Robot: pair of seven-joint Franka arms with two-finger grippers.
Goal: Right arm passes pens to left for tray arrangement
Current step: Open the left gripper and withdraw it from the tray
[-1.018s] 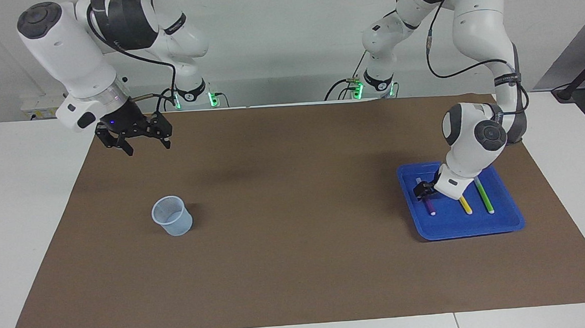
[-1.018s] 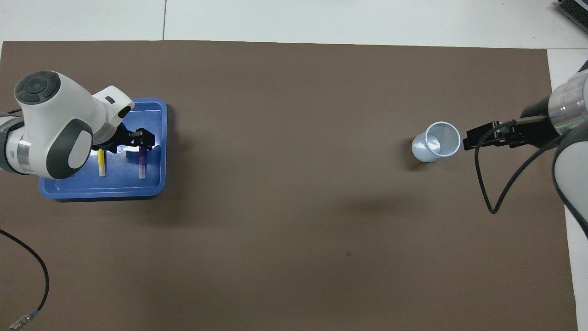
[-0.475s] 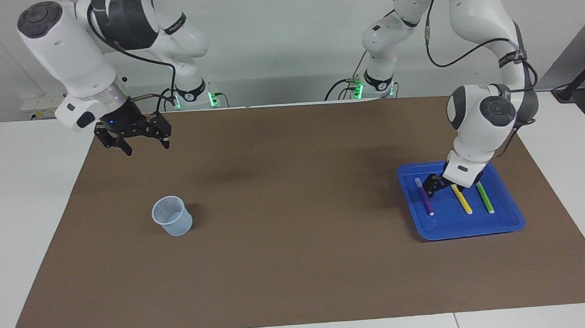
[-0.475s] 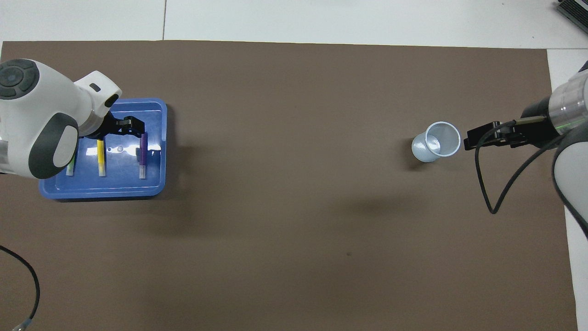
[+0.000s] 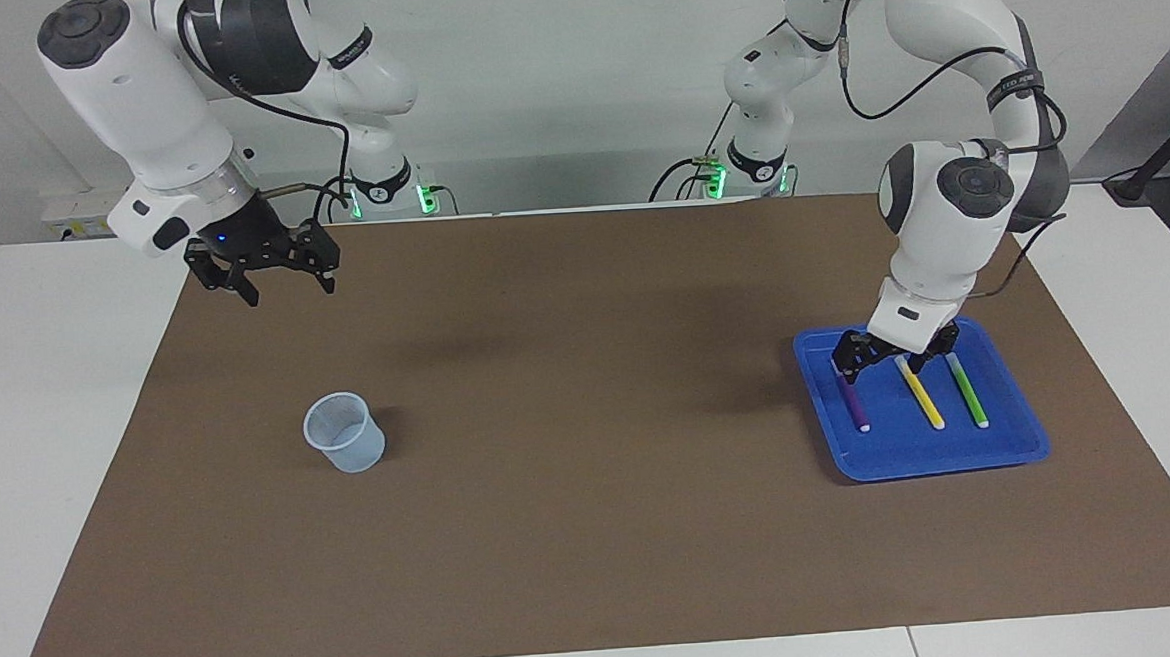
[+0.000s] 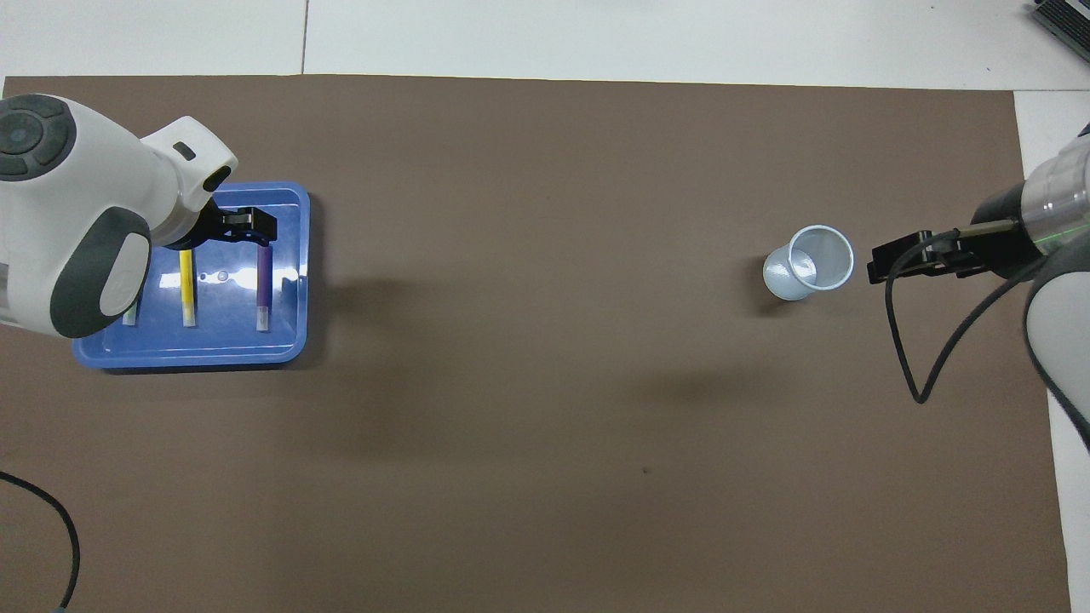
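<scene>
Pens are lying side by side in the blue tray at the left arm's end of the bench: the purple pen, the yellow pen and the green pen, all about parallel and apart from each other. The left gripper is hanging well above the tray end farther from the robots, over the purple and yellow pens, with its fingers open and holding nothing. The right gripper is waiting in the air over the brown mat at its own end, fingers also open and empty, and the small translucent cup is standing upright on the mat and looks empty. By this, the arranging step is looking finished, since all three pens are in the tray. The next move is probably only calling for the left arm to move away without touching the pens.
</scene>
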